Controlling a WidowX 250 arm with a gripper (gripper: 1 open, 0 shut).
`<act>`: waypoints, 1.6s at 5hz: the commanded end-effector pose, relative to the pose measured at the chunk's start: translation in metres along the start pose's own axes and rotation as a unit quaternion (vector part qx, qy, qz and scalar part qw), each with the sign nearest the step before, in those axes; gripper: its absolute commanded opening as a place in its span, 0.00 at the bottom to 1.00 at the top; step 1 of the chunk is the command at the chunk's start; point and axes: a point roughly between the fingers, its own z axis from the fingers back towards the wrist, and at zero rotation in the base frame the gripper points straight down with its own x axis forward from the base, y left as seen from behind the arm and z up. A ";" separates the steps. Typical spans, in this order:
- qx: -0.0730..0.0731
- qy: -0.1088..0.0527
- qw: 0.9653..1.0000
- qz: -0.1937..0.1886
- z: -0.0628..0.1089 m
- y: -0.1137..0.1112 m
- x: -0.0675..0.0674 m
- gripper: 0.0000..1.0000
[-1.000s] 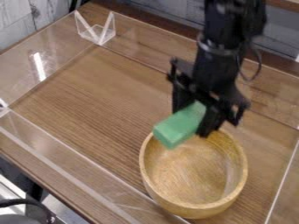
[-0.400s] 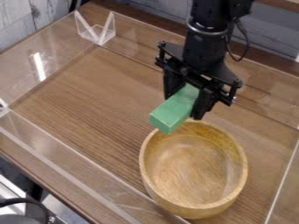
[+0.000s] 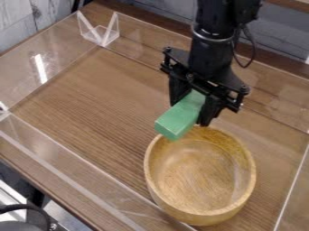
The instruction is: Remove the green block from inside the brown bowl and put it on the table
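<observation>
Almost nothing has been shifted since the last frame: the green block [image 3: 178, 118] is seen in nearly the same spot, at most a touch lower, while the bowl [image 3: 201, 175] has not been moved. Compared with the first frame, sharper outlines are now shown on the arm, and the block is carried a little higher and away from the bowl.

The block is held tilted in the closed gripper [image 3: 183, 101], one end gripped and the other hanging by the bowl's far rim. The lift can be judged done, or very nearly so. What is left is for the block to be taken fully clear, lowered onto the table [image 3: 90, 99] and let go.

The fingertips and the gripped end are hard to make out against the dark arm. Whether the rim is touched or cleared by the block cannot be told from this angle, and its height is not shown.
</observation>
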 end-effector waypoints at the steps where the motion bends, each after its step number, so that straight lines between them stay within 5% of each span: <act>1: -0.005 -0.037 0.999 -0.004 0.016 0.000 0.003 0.00; 6: 0.001 -0.058 0.997 0.044 0.026 0.028 -0.007 0.00; 8: 0.005 -0.067 0.995 0.073 0.026 0.071 -0.017 0.00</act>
